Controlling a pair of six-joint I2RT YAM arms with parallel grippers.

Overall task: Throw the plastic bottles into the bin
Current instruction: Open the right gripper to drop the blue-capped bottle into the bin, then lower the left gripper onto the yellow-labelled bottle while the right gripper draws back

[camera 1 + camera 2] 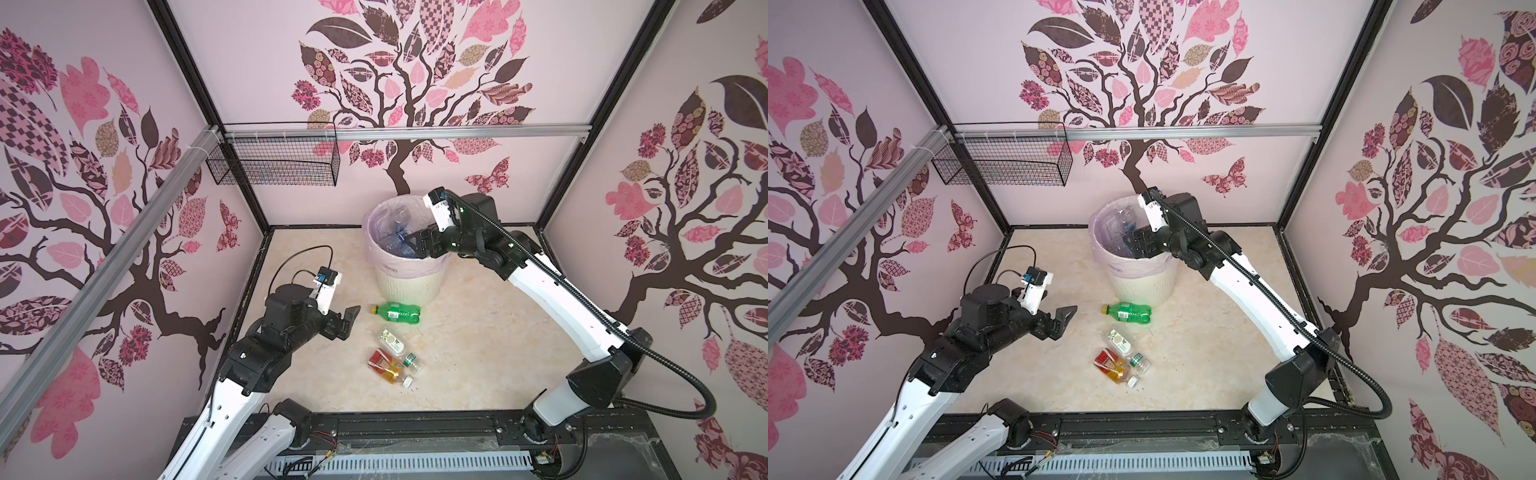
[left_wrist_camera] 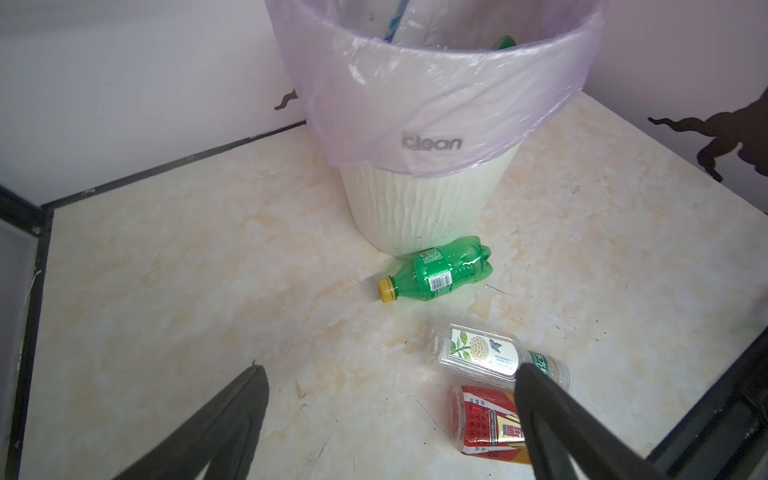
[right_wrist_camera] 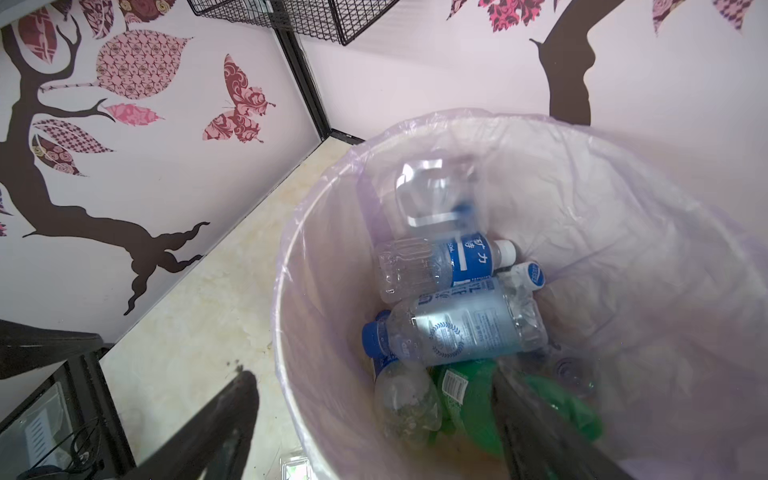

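Observation:
The bin [image 1: 409, 286] [image 1: 1142, 286] [image 2: 415, 216] stands at the back middle, lined with a pale pink bag. My right gripper [image 1: 415, 245] [image 1: 1131, 243] [image 3: 372, 376] hangs open over its rim, holding nothing. A blurred clear bottle [image 3: 436, 195] is inside the bin above several clear, blue-labelled and green plastic bottles [image 3: 457, 328]. On the floor lie a green bottle [image 1: 397, 312] [image 1: 1127, 313] [image 2: 440, 274], a clear flower-labelled bottle [image 1: 395, 343] [image 2: 478, 353] and an amber red-labelled bottle [image 1: 386, 365] [image 2: 486, 419]. My left gripper [image 1: 347, 322] [image 1: 1065, 318] [image 2: 390, 370] is open, left of them.
A black wire basket [image 1: 274, 162] [image 3: 316, 16] hangs from the rail on the back wall, left of the bin. Patterned walls close in the floor on three sides. A black rail [image 1: 415, 424] runs along the front edge.

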